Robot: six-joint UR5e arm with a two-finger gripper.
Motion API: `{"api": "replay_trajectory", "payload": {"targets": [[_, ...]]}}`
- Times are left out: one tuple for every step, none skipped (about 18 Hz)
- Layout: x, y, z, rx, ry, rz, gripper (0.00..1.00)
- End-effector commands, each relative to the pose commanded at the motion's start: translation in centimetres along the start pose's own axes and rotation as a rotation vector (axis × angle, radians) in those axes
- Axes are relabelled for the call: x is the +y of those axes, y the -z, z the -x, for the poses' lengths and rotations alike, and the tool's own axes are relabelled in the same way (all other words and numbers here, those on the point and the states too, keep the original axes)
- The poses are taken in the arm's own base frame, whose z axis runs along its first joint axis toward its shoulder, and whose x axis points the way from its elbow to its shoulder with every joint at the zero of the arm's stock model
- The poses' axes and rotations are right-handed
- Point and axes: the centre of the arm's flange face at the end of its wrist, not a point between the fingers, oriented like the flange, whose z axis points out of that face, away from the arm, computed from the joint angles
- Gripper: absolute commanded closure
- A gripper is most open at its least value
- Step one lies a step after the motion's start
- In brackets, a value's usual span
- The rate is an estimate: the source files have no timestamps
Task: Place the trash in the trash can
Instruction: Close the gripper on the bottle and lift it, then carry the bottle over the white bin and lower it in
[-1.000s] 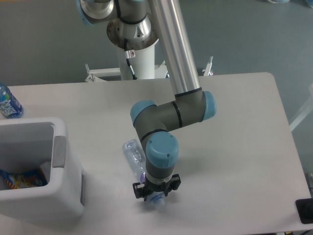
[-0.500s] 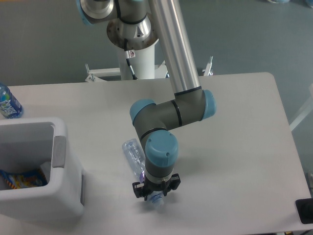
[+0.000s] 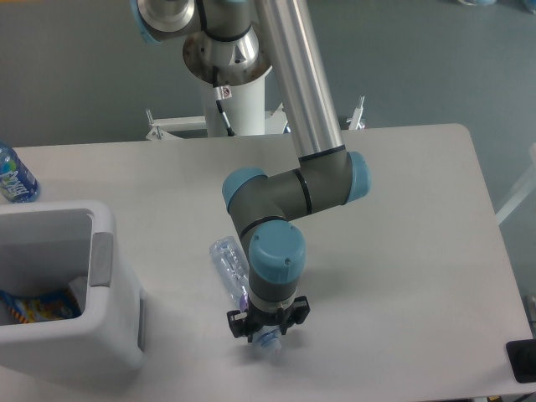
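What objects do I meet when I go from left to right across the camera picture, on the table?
Blue-labelled water bottle → white trash can → crushed clear bottle → pincer.

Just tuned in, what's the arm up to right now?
The arm has its claw down at the cap end of the crushed clear plastic bottle, which lies on the table near the front edge. The wrist hides most of the fingers, so I can't tell whether the grip has closed. The white trash can sits to the left with colourful waste already inside. A blue-labelled water bottle stands at the far left edge.
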Motion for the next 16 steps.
{"api": "replay_trajectory", "payload": {"targets": [[0.0, 0.1, 0.0, 0.0, -0.002, -0.002, 0.48], [-0.1, 0.4, 0.0, -0.001, -0.002, -0.006, 0.48], [-0.2, 0.9, -0.1, 0.0, -0.003, -0.015, 0.48], [-0.4, 1.7, -0.1, -0.002, -0.006, -0.029, 0.48], [-0.7, 2.9, -0.2, -0.004, -0.01, -0.05, 0.48], [-1.5, 4.6, -0.3, -0.008, -0.016, -0.083, 0.48], [-2.5, 6.8, -0.3, -0.008, -0.013, -0.125, 0.48], [-3.4, 9.2, -0.1, -0.009, -0.003, -0.17, 0.48], [-4.1, 11.7, 0.3, -0.013, 0.014, -0.216, 0.47], [-4.5, 14.4, 0.7, -0.011, 0.041, -0.263, 0.47], [-4.9, 16.8, 1.1, -0.005, 0.063, -0.31, 0.47], [-5.2, 19.5, 1.7, 0.004, 0.079, -0.361, 0.47], [-5.6, 21.9, 1.9, 0.024, 0.081, -0.408, 0.47], [-6.0, 24.2, 1.7, 0.055, 0.075, -0.456, 0.47], [-6.5, 26.2, 1.6, 0.082, 0.075, -0.494, 0.47], [-6.6, 28.3, 1.4, 0.095, 0.086, -0.529, 0.47]]}}
